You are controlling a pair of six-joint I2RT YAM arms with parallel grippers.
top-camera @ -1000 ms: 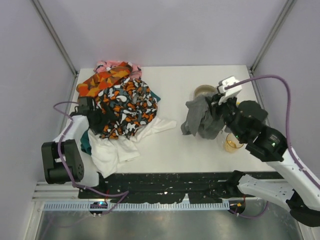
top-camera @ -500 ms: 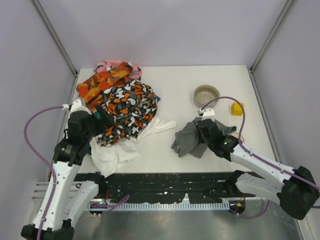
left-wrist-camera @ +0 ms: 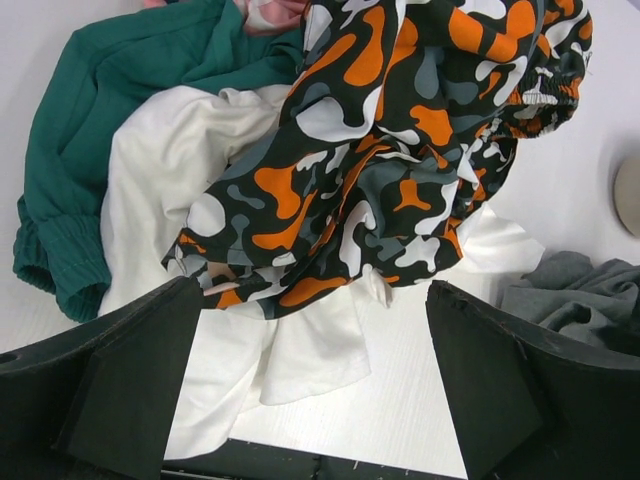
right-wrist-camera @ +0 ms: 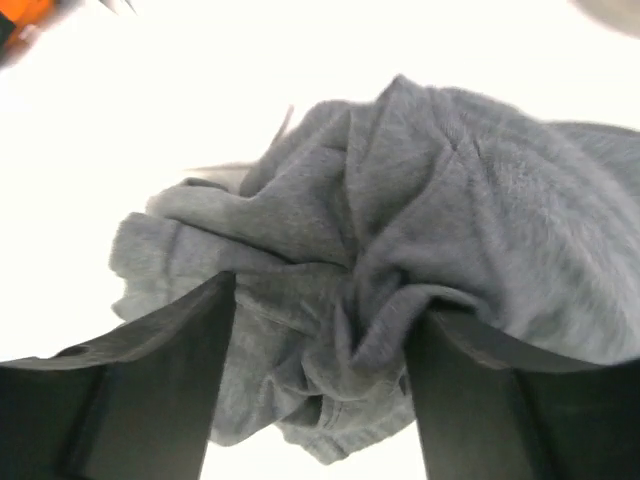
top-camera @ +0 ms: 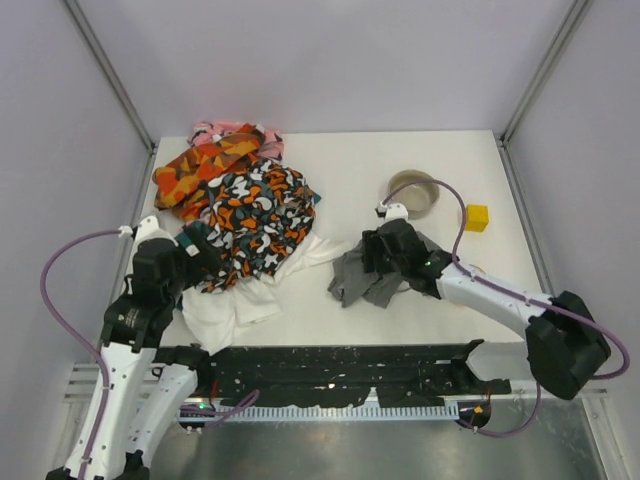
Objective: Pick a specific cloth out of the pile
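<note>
Black fingers of the right gripper (right-wrist-camera: 320, 300) stand parted, one on each side of a bunched fold of the cloth (right-wrist-camera: 450, 200). Whether their pads press on the fabric cannot be told from the right wrist view. The cloth is plain dark grey, soft and slightly fuzzy, and crumpled into deep rounded creases with no print or seam showing. From the top camera it lies on the white table (top-camera: 340, 170), right of centre and close beside the pile (top-camera: 250, 210). It forms a rumpled heap whose long axis runs roughly left to right. Its left end sits a little nearer the arm bases, and its right part is hidden under the right gripper and wrist. Just beyond the gripper stands a round beige bowl (top-camera: 413, 192), and to the right of that a small yellow block (top-camera: 477, 217).

The left gripper (left-wrist-camera: 312, 290) is wide open and holds nothing. It is at the near left edge of the pile, with its fingers apart over the table. Straight ahead of it a cloth with a blotched orange, black, white and grey print (left-wrist-camera: 400, 150) drapes over a plain white cloth (left-wrist-camera: 160, 190), which spreads flat towards the near edge. A teal garment (left-wrist-camera: 90, 120) with a gathered cuff lies to the left. At the far side of the pile sit an orange geometric-print piece (top-camera: 200, 165) and a pink piece (top-camera: 215, 130).
</note>
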